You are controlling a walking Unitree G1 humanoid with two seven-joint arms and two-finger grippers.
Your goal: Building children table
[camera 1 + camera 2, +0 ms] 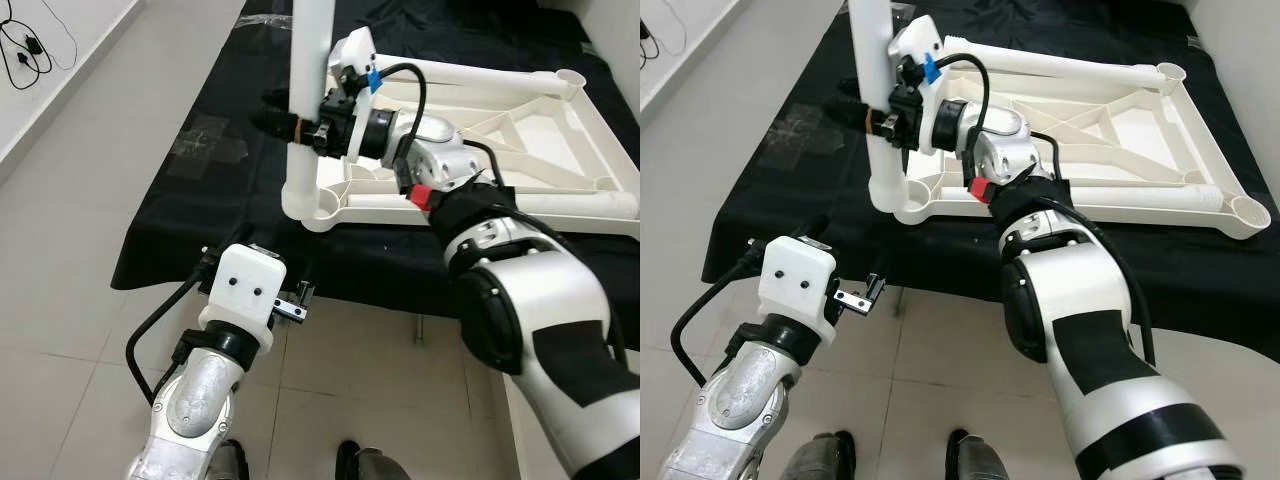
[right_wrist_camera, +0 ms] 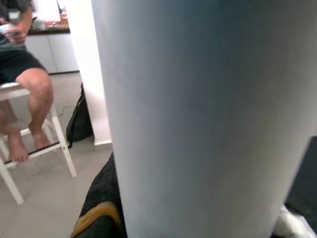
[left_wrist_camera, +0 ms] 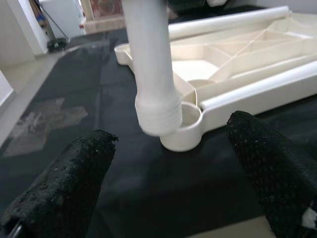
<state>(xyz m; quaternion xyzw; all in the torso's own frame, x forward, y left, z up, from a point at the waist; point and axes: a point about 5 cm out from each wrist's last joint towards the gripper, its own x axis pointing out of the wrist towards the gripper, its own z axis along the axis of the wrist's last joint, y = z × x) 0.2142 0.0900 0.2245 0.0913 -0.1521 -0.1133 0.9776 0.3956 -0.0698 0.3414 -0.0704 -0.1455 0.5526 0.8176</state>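
The white table top (image 1: 520, 206) lies upside down on a black cloth (image 1: 190, 215). My right gripper (image 1: 298, 126) is shut on a white table leg (image 1: 307, 70) and holds it upright. The leg's threaded lower end (image 3: 158, 115) hangs just above and slightly to one side of the round corner socket (image 3: 187, 130) at the table top's near left corner. My left gripper (image 3: 168, 186) stands open low at the cloth's front edge, its two black fingertips (image 3: 64, 183) pointing at that corner with nothing between them. The right wrist view is mostly blocked by the leg (image 2: 198, 114).
The cloth covers a table on a tiled floor (image 1: 90, 330). A patch of clear tape (image 1: 210, 142) sits on the cloth left of the leg. Black cables (image 1: 28, 52) lie at the far left. A person's legs (image 2: 29, 94) on a white stool show beyond the cloth.
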